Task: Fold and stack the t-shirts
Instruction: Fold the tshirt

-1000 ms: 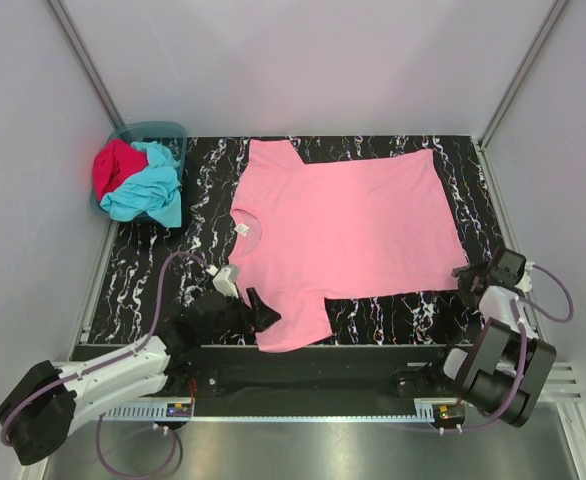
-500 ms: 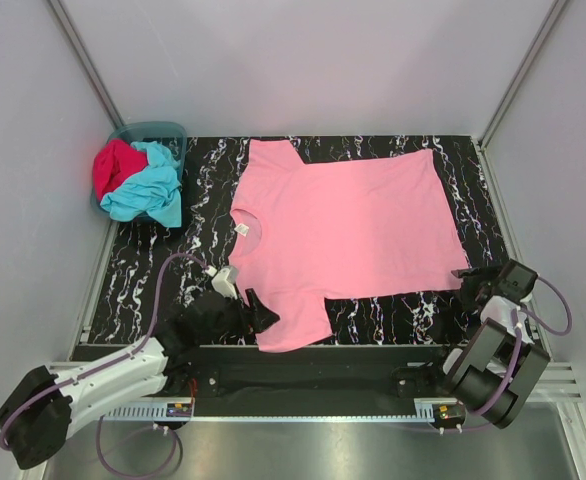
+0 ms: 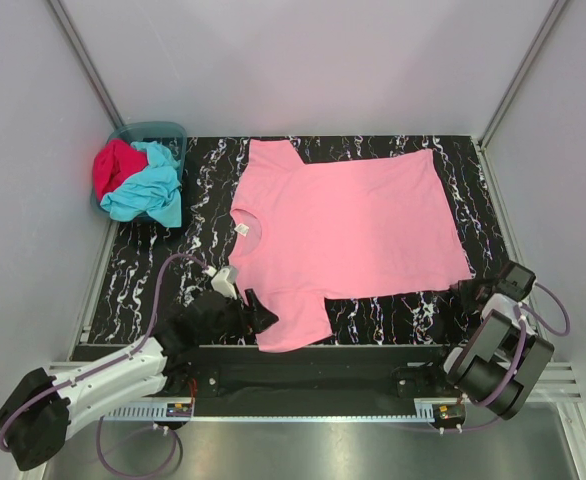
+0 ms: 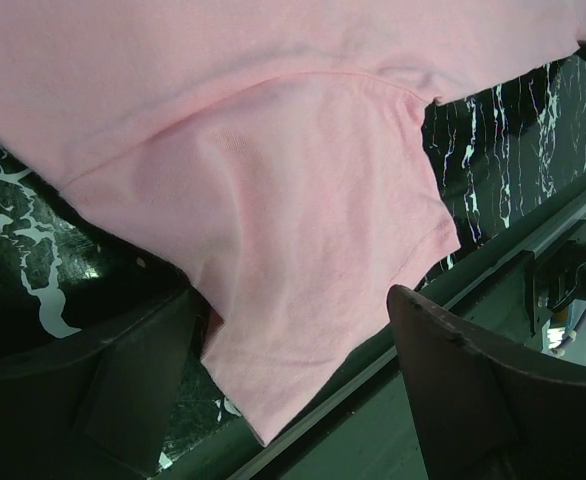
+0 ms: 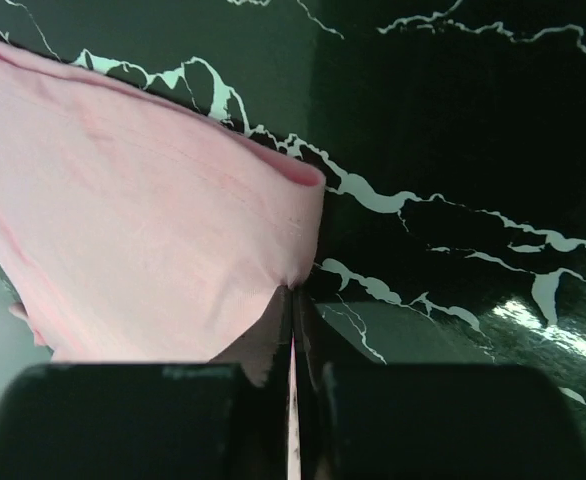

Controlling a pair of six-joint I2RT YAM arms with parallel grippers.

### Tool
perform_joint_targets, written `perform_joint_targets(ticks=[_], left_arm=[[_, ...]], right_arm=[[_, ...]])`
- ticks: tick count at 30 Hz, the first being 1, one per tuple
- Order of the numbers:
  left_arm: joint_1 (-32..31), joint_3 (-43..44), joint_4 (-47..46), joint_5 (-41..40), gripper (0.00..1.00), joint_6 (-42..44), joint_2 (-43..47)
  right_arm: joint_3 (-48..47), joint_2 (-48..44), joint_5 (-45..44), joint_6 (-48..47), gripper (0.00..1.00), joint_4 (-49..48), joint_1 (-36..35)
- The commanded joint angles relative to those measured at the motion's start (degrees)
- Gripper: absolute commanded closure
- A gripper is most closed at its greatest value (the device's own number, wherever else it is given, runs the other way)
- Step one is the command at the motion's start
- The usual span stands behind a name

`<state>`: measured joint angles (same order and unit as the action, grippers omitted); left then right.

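Observe pink t-shirt (image 3: 343, 235) spread flat on desk (image 3: 393, 312); turquoise tee (image 3: 148, 192) and red tee (image 3: 113, 166) heaped in far-left basket (image 3: 153, 127). Find right pincer (image 5: 293, 300) clamped on near-right hem corner, left pincer (image 4: 293, 340) gaping around near sleeve. Recommend closing left on sleeve edge first, then lifting both evenly, near edge taut.

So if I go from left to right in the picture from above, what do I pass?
red t-shirt → turquoise t-shirt → pink t-shirt → right gripper, pinching the pink one's corner.
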<state>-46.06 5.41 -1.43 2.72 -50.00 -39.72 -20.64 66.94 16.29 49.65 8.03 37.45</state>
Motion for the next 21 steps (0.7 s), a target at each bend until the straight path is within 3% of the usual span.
perform_joint_targets(ticks=[1,4,5,7,8,12,21], left_arm=[[0.01,1.27,3.10,-1.31,0.17,0.08,-0.09],[0.01,1.44,3.10,-1.49,0.25,0.08,-0.35],[0.01,1.45,3.19,-1.40,0.37,-0.01,-0.35],[0.01,1.53,3.19,-1.67,0.52,-0.27,-0.35],[0.01,1.62,3.28,-1.75,0.67,-0.19,-0.35],[0.01,1.71,3.89,-2.54,1.00,-0.45,1.13],[-0.08,3.82,11.88,-8.34,1.00,-0.19,9.75]], right_arm=[[-0.62,0.13,-0.83,0.10,1.00,1.55,0.25],[-0.63,-1.01,-1.00,0.27,1.00,1.55,0.25],[-0.63,-1.37,-1.35,0.36,1.00,1.72,0.25],[-0.36,-3.20,-1.61,0.45,1.00,1.90,0.17],[-0.19,-3.91,-2.14,0.62,1.00,1.90,0.17],[0.17,-7.69,-2.67,0.54,1.00,2.34,0.17],[-0.89,-9.55,-1.71,0.54,1.00,3.04,0.08]])
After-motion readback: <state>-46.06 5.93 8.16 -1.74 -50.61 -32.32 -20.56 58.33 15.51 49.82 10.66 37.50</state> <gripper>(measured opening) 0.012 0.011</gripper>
